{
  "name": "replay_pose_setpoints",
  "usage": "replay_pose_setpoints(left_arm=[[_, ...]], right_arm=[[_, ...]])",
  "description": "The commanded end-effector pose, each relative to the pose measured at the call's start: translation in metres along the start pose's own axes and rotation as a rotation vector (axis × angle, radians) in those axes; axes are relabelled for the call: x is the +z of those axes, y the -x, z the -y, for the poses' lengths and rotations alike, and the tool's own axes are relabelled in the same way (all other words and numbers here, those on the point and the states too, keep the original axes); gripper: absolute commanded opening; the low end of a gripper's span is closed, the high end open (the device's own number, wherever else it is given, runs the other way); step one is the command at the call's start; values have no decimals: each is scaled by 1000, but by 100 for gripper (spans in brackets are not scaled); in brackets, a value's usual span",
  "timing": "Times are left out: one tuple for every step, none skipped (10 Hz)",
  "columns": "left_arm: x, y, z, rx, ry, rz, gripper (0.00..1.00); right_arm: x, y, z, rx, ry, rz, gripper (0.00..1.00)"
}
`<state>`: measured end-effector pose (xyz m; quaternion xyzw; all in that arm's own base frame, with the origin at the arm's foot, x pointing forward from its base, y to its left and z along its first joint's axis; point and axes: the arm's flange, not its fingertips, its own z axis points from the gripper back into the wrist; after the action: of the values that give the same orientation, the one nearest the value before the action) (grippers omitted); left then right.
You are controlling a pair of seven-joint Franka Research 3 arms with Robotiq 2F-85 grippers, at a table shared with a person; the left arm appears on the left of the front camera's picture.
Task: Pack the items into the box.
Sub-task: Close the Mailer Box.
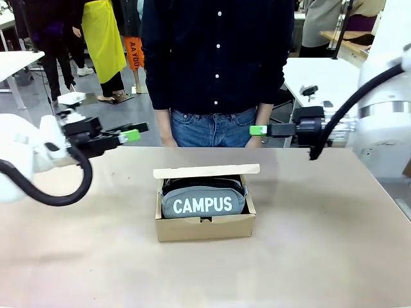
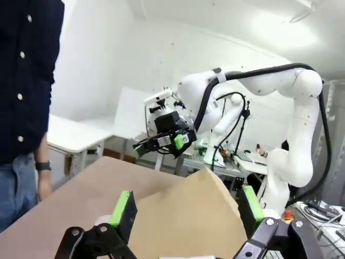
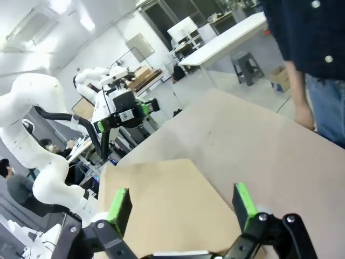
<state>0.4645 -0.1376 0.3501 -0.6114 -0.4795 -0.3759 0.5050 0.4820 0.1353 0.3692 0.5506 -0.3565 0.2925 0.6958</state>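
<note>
Front view, tan table (image 1: 334, 244), white benches (image 1: 321, 74) behind

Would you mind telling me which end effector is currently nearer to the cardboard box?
Roughly equal; the right looks marginally nearer. The left end effector hovers up and to the left of the cardboard box; the right end effector hovers just beyond its far right corner. Both are open.

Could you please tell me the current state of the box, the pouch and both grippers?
Box: lid flap open, standing at the far side.
Pouch: inside the box, "CAMPUS" facing the robot.
Left gripper: open, empty, raised left of the box.
Right gripper: open, empty, raised beyond the box.
</note>
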Motion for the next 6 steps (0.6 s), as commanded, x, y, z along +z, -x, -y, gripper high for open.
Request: replay_pose_setpoints(left_arm=[[-27, 3, -19, 86, 8, -167, 100], [-36, 10, -22, 97, -12, -242, 100], [-44, 16, -21, 87, -14, -310, 100], [-50, 25, -18, 58, -36, -377, 100], [-56, 36, -14, 19, -27, -490, 100], [-58, 44, -10, -20, -26, -553, 100]], right_arm=[[-18, 9, 12, -5, 8, -94, 100], [-22, 18, 12, -1, -3, -143, 100], [-24, 29, 9, 18, -16, -223, 100], [-24, 40, 5, 44, -17, -265, 100], [-23, 50, 1, 49, -15, -303, 100], [-25, 60, -1, 44, -22, -328, 100]])
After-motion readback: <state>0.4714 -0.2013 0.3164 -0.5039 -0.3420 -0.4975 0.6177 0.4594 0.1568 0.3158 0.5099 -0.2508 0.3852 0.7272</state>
